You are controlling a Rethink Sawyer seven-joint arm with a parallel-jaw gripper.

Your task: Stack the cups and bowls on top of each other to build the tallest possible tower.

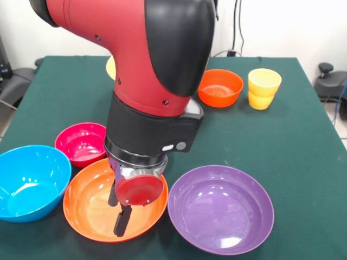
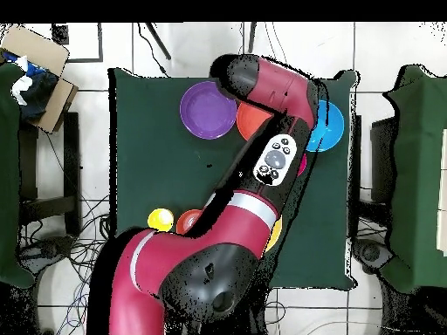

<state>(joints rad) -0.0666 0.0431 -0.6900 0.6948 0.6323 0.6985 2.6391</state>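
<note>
Over the large orange bowl (image 1: 103, 206), between blue bowl (image 1: 30, 181) and purple bowl (image 1: 221, 208), the gripper (image 1: 118, 211) hangs, fingers spread, gripping nothing.

A red-and-black arm (image 1: 146, 70) over a dark green table (image 1: 303, 146); bowls in orange (image 1: 92, 208), purple (image 1: 221, 208), blue (image 1: 30, 181), magenta (image 1: 81, 143) and red-orange (image 1: 219, 88); yellow-orange cups (image 1: 263, 88).
</note>
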